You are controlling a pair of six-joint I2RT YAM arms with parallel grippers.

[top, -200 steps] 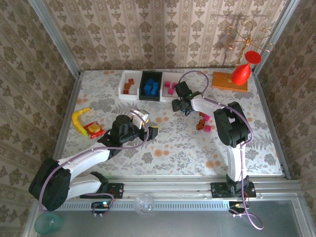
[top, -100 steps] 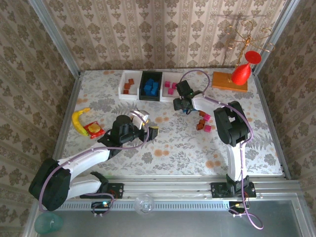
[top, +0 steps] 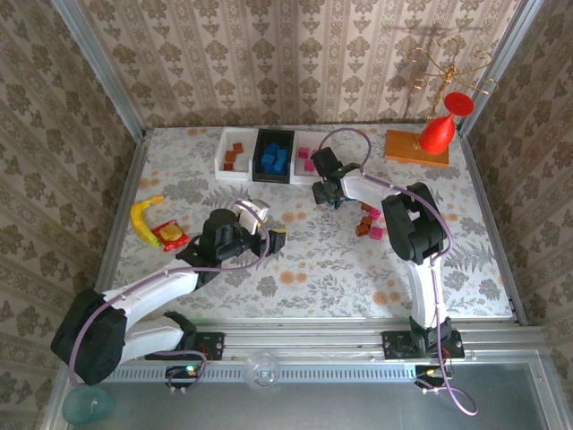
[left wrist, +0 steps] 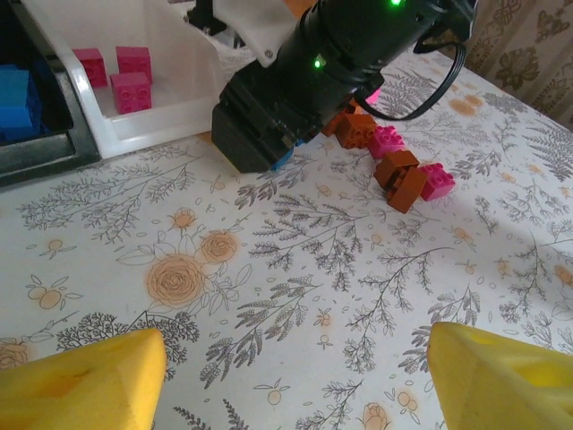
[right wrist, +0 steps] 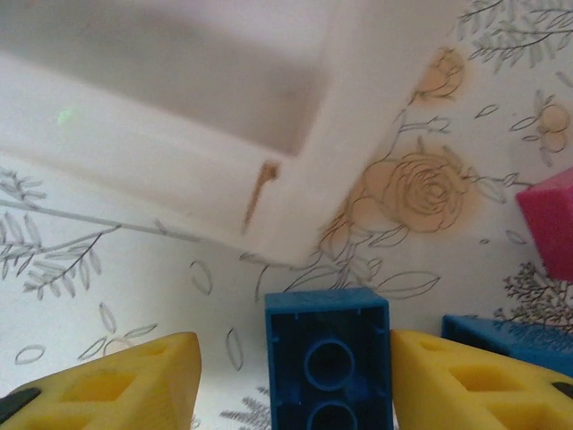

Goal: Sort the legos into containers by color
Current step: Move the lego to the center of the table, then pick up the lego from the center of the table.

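Note:
Three joined containers stand at the back: a white bin (top: pixel 235 154) with orange-brown legos, a black bin (top: pixel 273 155) with blue ones, and a white bin (top: pixel 307 159) with pink ones. My right gripper (top: pixel 329 194) is low at the table just in front of the pink bin. In the right wrist view a blue lego (right wrist: pixel 327 358) lies between its fingers (right wrist: pixel 291 381); the right pad touches it and a gap remains on the left. Loose orange-brown and pink legos (top: pixel 369 222) lie to its right. My left gripper (top: pixel 269 224) hovers open and empty (left wrist: pixel 295 376) mid-table.
A second blue lego (right wrist: pixel 510 340) and a pink one (right wrist: pixel 551 219) lie just right of the right gripper, and the white bin's corner (right wrist: pixel 295 206) is right ahead. A yellow banana toy (top: pixel 143 218) lies at the left. An orange base with a red bulb (top: pixel 419 148) stands back right.
The right gripper has shifted slightly down and its jaws have narrowed around the blue lego. The left arm has stayed still.

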